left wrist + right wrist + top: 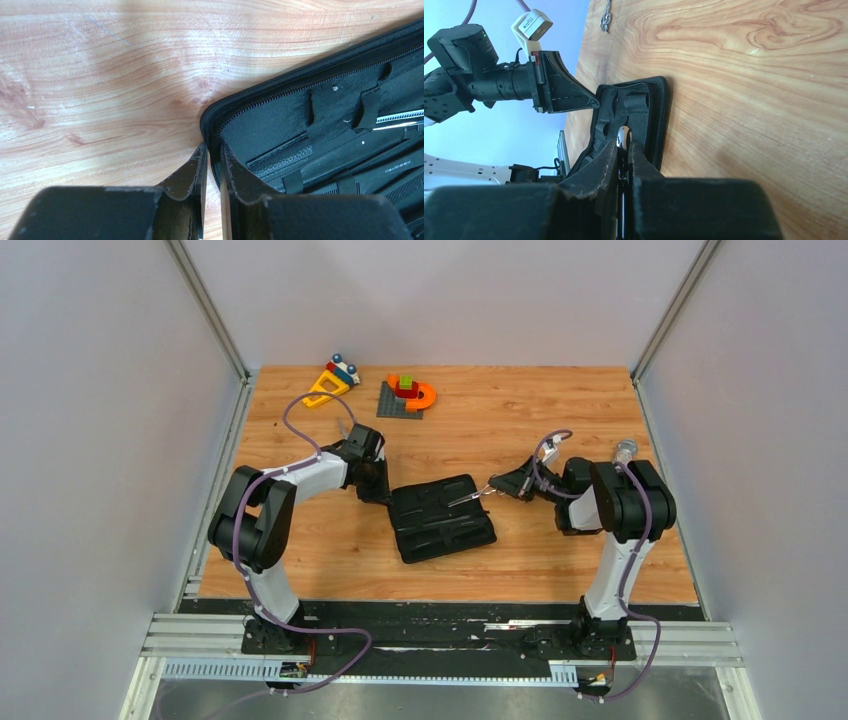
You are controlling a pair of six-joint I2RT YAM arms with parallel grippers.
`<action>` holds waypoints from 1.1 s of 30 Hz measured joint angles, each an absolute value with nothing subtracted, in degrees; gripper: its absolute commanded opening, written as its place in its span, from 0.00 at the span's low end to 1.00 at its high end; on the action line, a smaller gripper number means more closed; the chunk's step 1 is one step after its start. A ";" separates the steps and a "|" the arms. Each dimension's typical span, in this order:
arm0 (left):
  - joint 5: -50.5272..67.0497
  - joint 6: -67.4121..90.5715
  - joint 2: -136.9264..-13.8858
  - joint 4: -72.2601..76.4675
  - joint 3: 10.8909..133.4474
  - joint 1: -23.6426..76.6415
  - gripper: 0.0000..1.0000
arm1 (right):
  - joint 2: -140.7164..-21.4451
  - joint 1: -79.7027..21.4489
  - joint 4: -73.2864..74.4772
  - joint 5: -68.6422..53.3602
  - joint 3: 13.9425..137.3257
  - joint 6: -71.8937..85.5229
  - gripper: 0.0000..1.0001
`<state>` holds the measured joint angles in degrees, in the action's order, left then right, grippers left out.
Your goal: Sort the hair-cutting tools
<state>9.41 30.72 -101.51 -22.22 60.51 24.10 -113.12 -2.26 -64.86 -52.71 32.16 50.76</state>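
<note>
A black zip case [440, 520] lies open in the middle of the table. My left gripper [375, 483] is shut on its left rim; in the left wrist view the fingers [212, 150] straddle the zipped edge [260, 97]. My right gripper [492, 487] is shut on a pair of silver scissors [467, 498] whose tips reach over the case's right side. In the right wrist view a silver bit of the scissors [624, 134] shows between the fingers [623, 145]. Inside the case a silver blade [400, 119] sits under a strap, with black comb teeth [402, 186] below it.
Colourful toy blocks [410, 392] on a grey plate and a yellow toy [330, 385] stand at the back left. A clear tube [625, 450] lies behind the right arm. Grey walls close in both sides and the back.
</note>
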 measured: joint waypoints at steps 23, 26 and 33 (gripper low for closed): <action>9.96 30.79 -101.49 -21.76 60.14 23.88 0.19 | -118.06 -3.92 -70.00 -52.71 33.82 55.83 0.13; 10.11 30.87 -101.49 -21.34 60.01 23.83 0.19 | -118.08 -4.49 -70.11 -52.73 33.82 56.01 0.24; 10.13 31.03 -101.25 -20.73 59.55 23.83 0.18 | -117.25 -5.02 -63.07 -52.16 33.82 52.69 0.47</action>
